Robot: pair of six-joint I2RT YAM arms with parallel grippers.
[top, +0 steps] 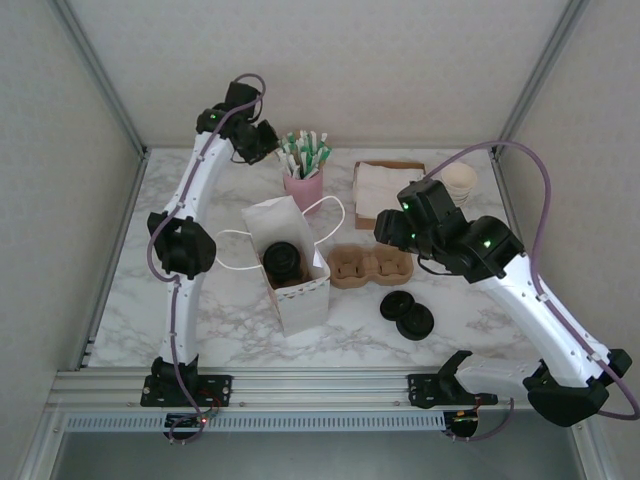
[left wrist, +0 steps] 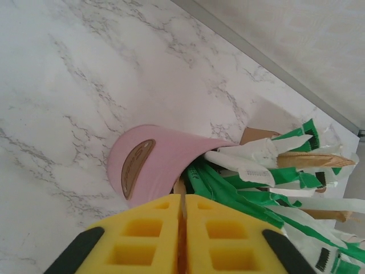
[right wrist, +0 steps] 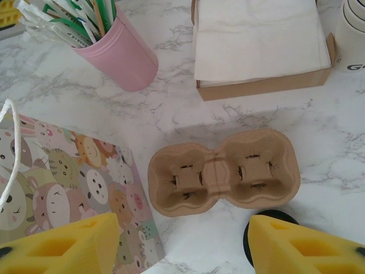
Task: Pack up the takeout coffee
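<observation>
A patterned paper bag [top: 290,270] stands open mid-table with a black-lidded coffee cup [top: 283,258] inside. To its right lies an empty brown cup carrier [top: 370,266] [right wrist: 222,171]. My left gripper [top: 262,140] [left wrist: 183,197] is at the rim of the pink cup [top: 303,187] [left wrist: 154,160] of wrapped straws and stirrers [left wrist: 268,171], its yellow pads shut on a thin tan stirrer [left wrist: 181,186]. My right gripper [top: 395,230] [right wrist: 182,228] hovers open above the carrier, holding nothing.
Two black lids [top: 407,313] lie in front of the carrier; one lid's edge [right wrist: 246,242] peeks past my right finger. A cardboard box of napkins [top: 385,190] [right wrist: 259,40] and a stack of white cups [top: 460,182] [right wrist: 353,28] sit at the back right.
</observation>
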